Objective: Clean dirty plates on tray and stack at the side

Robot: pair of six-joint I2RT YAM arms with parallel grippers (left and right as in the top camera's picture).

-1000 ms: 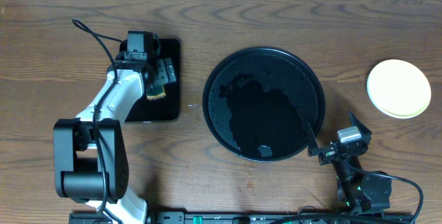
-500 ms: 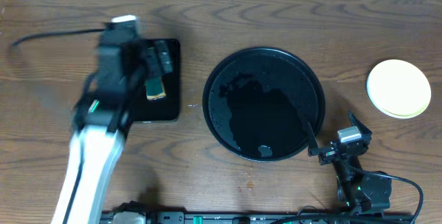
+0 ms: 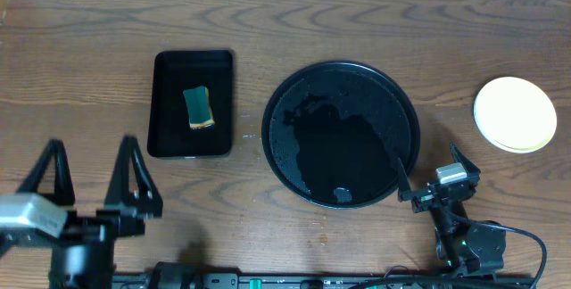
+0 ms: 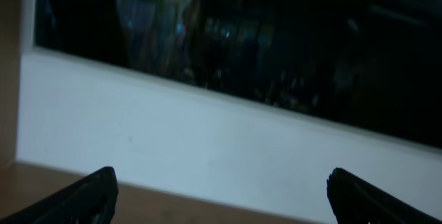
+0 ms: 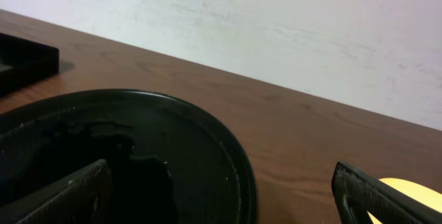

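Black round tray (image 3: 357, 102) mid-table, pale yellow plate (image 3: 515, 114) off to its right.
Plate sits on the wooden table (image 3: 89, 39), well apart from tray. Left gripper (image 3: 94, 177) lower left, fingers spread wide, gripping nothing. Right gripper (image 3: 431, 171) by tray's lower-right rim, fingers also apart. Sponge (image 3: 199, 108) in rectangular tray (image 3: 169, 75).

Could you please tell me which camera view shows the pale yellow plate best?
The overhead view: the pale yellow plate shows whole, right of the round tray. The right wrist view catches only its edge, bottom right; the left wrist view misses it.
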